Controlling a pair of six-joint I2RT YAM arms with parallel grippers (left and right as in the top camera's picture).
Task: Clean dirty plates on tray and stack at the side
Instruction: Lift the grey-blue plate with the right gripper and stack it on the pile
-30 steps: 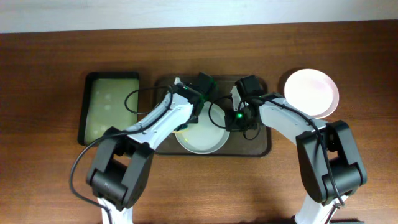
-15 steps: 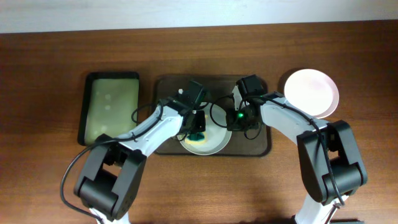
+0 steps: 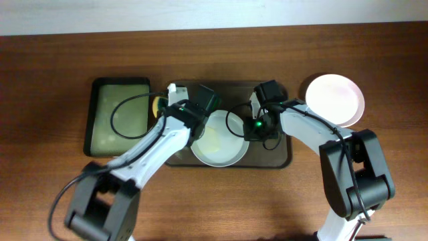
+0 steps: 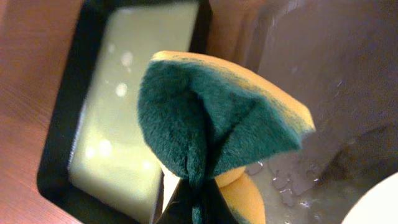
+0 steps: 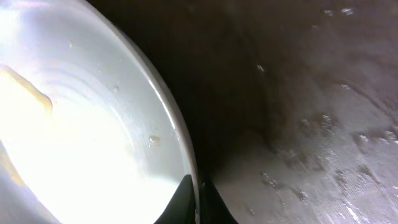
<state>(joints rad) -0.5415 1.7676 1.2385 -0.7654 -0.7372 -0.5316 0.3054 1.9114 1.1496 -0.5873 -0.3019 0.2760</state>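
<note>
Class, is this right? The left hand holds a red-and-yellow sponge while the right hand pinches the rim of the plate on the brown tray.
No. The left wrist view shows a green-and-yellow sponge in the left hand. The right hand does pinch the plate rim on the brown tray.

Overhead view: even, diffuse light from above. The counter [image 3: 53,194] is uniformly lit, and shadows under the arms are soft and short. The side plate [image 3: 334,99] reads bright with a pink cast. A green LED [image 3: 257,124] glows on the right arm.

Left wrist view: the sponge [image 4: 211,118] fills the frame and is fairly sharp. The small tray [image 4: 118,130] behind it is soft, with blurred glare spots.

Right wrist view: the plate [image 5: 81,143] is overexposed to near white. The tray [image 5: 311,93] is dim, droplets glinting, focus soft throughout.
</note>
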